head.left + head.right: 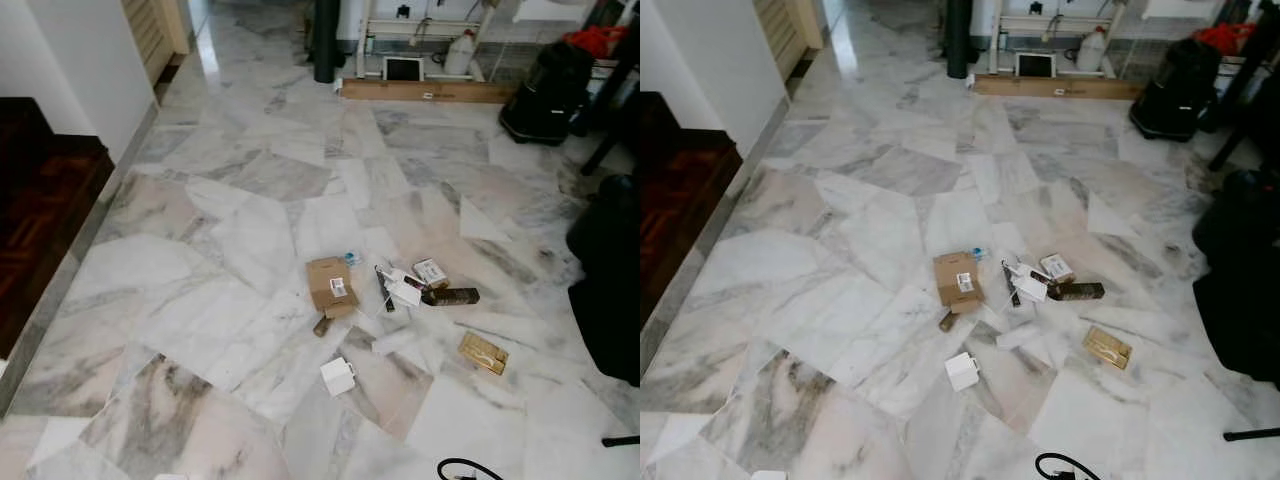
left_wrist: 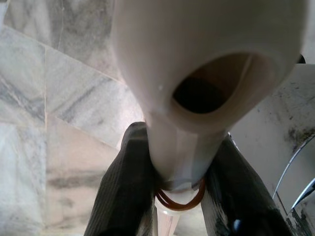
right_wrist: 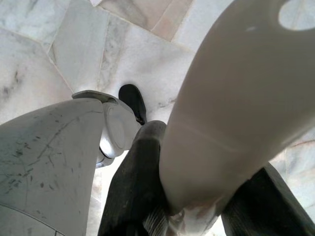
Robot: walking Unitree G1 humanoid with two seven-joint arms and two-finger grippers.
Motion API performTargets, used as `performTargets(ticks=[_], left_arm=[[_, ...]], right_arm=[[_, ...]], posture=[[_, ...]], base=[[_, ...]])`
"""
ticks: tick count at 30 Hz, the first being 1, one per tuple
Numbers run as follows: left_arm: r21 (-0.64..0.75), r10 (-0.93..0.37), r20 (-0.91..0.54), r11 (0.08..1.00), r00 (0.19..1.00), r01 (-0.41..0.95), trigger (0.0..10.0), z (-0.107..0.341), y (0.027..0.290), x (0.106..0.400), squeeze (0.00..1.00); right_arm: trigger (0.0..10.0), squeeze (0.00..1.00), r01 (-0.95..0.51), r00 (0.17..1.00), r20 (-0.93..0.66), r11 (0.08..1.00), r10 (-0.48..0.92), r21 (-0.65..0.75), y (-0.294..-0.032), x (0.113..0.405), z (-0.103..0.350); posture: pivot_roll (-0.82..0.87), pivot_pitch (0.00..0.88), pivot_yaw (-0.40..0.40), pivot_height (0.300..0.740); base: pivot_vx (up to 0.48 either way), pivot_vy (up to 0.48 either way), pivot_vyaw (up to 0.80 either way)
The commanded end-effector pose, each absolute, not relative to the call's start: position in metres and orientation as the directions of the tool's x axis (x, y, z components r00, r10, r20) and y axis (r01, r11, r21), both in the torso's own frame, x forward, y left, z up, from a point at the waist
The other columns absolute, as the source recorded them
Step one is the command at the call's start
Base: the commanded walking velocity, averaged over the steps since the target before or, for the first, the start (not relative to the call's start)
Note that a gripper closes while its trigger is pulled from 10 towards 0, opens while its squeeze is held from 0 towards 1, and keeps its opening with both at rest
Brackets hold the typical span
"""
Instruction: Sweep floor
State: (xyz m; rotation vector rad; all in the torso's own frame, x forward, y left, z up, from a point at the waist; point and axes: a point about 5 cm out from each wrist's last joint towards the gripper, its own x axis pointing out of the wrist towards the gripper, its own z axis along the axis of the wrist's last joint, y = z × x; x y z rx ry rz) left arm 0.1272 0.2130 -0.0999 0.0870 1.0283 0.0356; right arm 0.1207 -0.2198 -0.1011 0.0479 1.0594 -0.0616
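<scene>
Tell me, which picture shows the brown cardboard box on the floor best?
The left eye view shows the brown cardboard box best: it lies whole and unblocked on the marble floor among other litter. The right eye view shows it just as whole. The wrist views look at cream handles clamped between black fingers.

A black bag [image 1: 545,92] sits far right near a white jug [image 1: 460,53], a wooden plank [image 1: 428,91] and a dark wooden floor [image 1: 40,215] at left.

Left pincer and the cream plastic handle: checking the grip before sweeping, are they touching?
Touching. The left wrist view shows both black fingers pressed against the cream plastic handle of the left pincer.
</scene>
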Motion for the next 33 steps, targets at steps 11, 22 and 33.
performTargets(ticks=[11, 22, 33], left_arm=[[0.021, -0.003, -0.867, 0.999, 0.498, 0.042, 10.0, -0.106, 0.189, 0.120, 0.00], [0.044, 0.014, -0.844, 0.998, 0.535, 0.043, 10.0, -0.095, 0.208, 0.146, 0.00], [0.049, 0.030, -0.860, 0.998, 0.509, 0.024, 10.0, -0.096, 0.213, 0.143, 0.00]], right_arm=[[10.0, 0.00, 0.078, 0.454, -0.891, 0.997, -0.010, 0.028, -0.217, 0.111, -0.105], [10.0, 0.00, 0.092, 0.461, -0.887, 0.995, -0.012, 0.035, -0.217, 0.111, -0.105], [10.0, 0.00, 0.103, 0.469, -0.883, 0.994, -0.011, 0.042, -0.217, 0.111, -0.104]], posture=[[0.04, 0.158, -0.015, 0.740], [0.04, 0.159, -0.018, 0.740], [0.04, 0.159, -0.016, 0.740]], base=[[0.000, 0.000, -0.80], [0.000, -0.089, -0.65], [0.000, 0.000, 0.00]])
